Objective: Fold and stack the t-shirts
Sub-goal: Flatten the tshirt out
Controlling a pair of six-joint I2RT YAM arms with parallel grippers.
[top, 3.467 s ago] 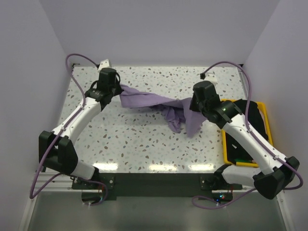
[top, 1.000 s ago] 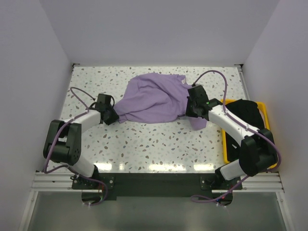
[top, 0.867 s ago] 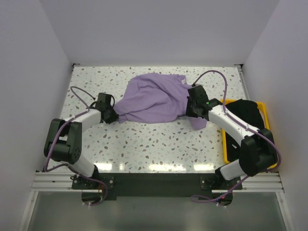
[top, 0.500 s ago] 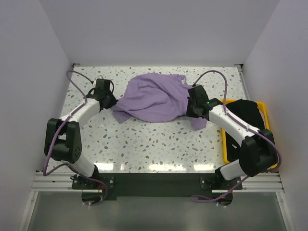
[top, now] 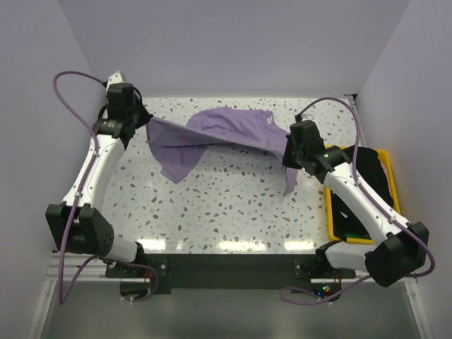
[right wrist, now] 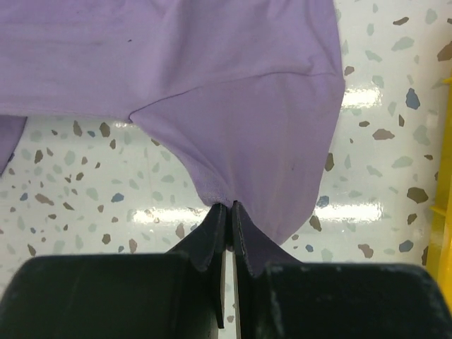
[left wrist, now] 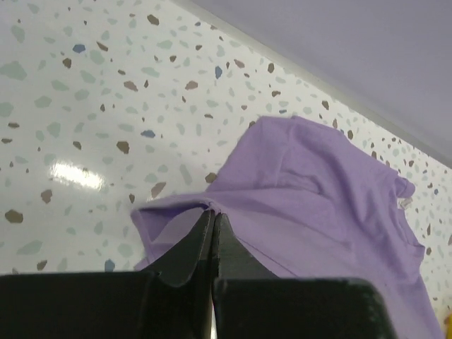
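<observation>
Fingers of the left gripper are pressed together on a fold at the edge of the purple t-shirt, with no gap showing between them in the left wrist view. From above, this gripper sits at the far left of the tabletop and holds the left end of the shirt raised. A loose flap of cloth hangs down just to the right of it and reaches toward the near side.

The right gripper is likewise closed, pinching a hem of the same shirt, whose cloth spreads away above the fingertips in the right wrist view. Seen from above, it is right of centre, and a narrow tail of cloth hangs below it toward the near side.

The purple t-shirt stretches between the two grippers as a wrinkled band across the far half of the tabletop. Its neck opening lies at the far right end. How much of the middle rests on the surface cannot be told.

Just right of the right gripper, at the right edge of the tabletop, sits a yellow bin. A black t-shirt lies bunched inside it, partly hidden by the right arm.
</observation>
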